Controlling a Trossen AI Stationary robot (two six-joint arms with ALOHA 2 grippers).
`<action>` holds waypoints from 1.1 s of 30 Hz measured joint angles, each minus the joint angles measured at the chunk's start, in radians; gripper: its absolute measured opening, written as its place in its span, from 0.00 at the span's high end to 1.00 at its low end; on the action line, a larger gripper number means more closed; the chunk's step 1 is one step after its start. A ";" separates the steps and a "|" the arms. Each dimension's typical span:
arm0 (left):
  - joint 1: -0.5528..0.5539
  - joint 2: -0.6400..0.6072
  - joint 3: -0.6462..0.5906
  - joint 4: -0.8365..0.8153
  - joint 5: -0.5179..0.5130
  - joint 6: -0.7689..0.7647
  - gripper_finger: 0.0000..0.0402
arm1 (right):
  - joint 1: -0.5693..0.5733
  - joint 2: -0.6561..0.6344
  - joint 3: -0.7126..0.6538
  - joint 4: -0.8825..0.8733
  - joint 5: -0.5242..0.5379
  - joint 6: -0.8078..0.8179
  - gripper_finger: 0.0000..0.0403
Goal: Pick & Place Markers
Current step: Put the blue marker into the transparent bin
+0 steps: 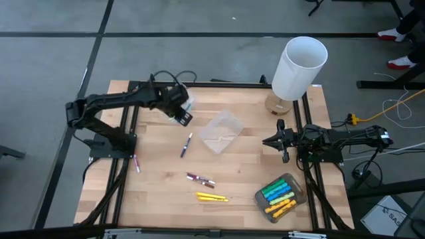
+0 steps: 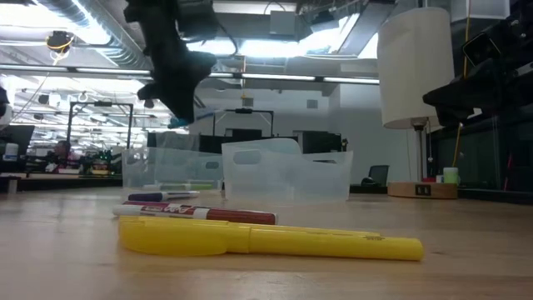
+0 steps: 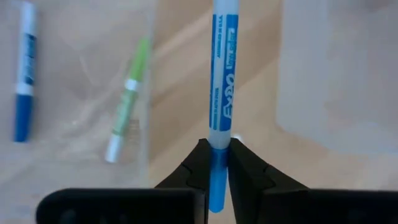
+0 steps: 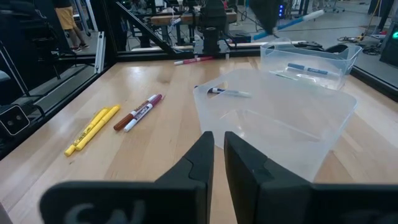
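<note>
the left gripper point(image 3: 217, 163) has its fingers point(image 3: 186, 177) clamped on a light blue marker point(image 3: 221, 87); it holds the pen near one end, so most of it sticks out past the tips; in the high view this gripper point(image 1: 180, 114) is in the upper left of the frame, over a clear tub point(image 1: 186, 103) that is mostly hidden under it; a blue marker point(image 3: 23, 68) and a green marker point(image 3: 127, 102) seem to lie in that tub already; the right gripper point(image 4: 217, 146) waits at the right side of the counter point(image 1: 159, 186) with its fingers close together and nothing between them; more markers lie loose on the wood: a purple one point(image 1: 186, 144) in the middle, a maroon and white pair point(image 1: 200, 178) lower down, and yellow ones point(image 1: 211, 197) below those; a second clear tub point(image 1: 220, 131) sits in the middle; another tub point(image 1: 279, 195) at the lower right holds many markers; these pens look light, stiff and a bit slippery, so a grab across the middle of the barrel would likely keep one from tipping.
</note>
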 joint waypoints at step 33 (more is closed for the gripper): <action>0.387 0.172 -0.001 -0.034 0.012 0.427 0.93 | 0.000 0.000 0.000 0.000 0.000 0.000 0.90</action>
